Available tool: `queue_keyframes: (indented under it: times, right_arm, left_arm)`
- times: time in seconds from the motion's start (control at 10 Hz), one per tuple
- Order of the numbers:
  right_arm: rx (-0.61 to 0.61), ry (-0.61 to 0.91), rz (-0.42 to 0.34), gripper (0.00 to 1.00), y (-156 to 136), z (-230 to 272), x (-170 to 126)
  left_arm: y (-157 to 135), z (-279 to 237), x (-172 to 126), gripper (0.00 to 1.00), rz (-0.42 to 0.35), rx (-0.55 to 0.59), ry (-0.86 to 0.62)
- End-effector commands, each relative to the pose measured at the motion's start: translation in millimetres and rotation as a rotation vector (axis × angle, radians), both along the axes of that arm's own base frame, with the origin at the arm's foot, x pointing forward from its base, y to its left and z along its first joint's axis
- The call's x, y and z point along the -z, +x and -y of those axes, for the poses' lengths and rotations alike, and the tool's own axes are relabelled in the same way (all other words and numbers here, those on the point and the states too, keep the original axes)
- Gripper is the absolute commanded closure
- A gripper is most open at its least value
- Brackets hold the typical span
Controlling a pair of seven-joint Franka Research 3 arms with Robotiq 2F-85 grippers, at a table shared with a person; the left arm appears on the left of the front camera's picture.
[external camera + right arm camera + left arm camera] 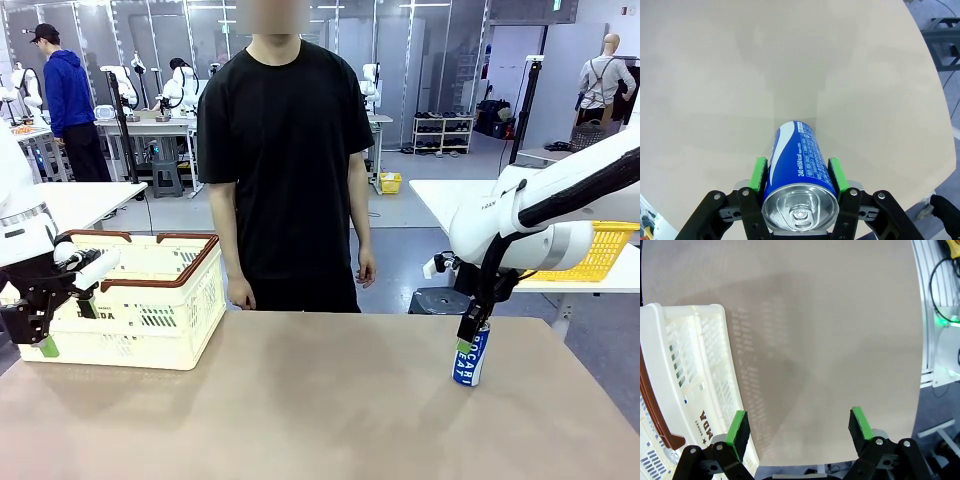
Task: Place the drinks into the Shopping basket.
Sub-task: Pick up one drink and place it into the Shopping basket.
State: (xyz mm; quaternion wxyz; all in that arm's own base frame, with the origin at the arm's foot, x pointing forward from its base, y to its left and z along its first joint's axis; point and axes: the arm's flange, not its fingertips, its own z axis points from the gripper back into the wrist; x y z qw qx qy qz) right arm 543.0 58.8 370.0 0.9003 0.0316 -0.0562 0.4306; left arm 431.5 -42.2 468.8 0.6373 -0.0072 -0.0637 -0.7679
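A blue Pocari Sweat can [471, 357] stands upright on the table at the right. My right gripper [473, 331] comes down on it from above and is shut on its upper part; in the right wrist view both green pads [759, 175] press the sides of the can [799, 165]. The cream-white Shopping basket [150, 330] with its dark brown rim sits at the table's left. My left gripper [35, 335] hangs at the basket's near left corner, open with nothing in it; in the left wrist view its fingers [736, 428] frame bare tabletop beside the basket wall [700, 365].
A person in a black shirt [285, 160] stands at the far edge of the table with hands down. A yellow mesh basket [598, 250] rests on another table behind my right arm. The brown tabletop [300, 400] stretches between basket and can.
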Motion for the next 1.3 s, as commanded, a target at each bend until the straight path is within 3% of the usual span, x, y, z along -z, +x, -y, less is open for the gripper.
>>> queue_keyframes:
  times: [0.0,0.1,0.2,0.3,0.7,1.2]
  right_arm:
    - [-0.007,-0.027,0.006,0.63,2.5,2.3,0.7]
    - [-0.009,-0.039,0.002,0.99,2.2,2.3,0.1]
    - [-0.010,-0.042,0.002,0.82,1.5,2.0,-0.9]
    - [0.000,-0.034,0.008,1.00,-0.1,0.5,-3.2]
    - [-0.009,-0.060,0.070,0.98,-24.3,-43.6,-43.0]
    - [-0.280,-0.091,0.116,0.98,-38.3,-133.5,-88.1]
  left_arm:
    - [-3.6,1.0,-0.5,0.00,0.000,-0.003,0.002]
    - [-3.6,1.0,-0.5,0.00,0.000,-0.003,0.002]
    - [-3.6,1.0,-0.5,0.00,0.000,-0.003,0.002]
    - [-3.6,1.0,-0.5,0.00,0.000,-0.003,0.002]
    - [-3.6,1.0,-0.5,0.00,0.000,-0.003,0.002]
    - [-3.6,1.0,-0.5,0.00,0.000,-0.003,0.002]
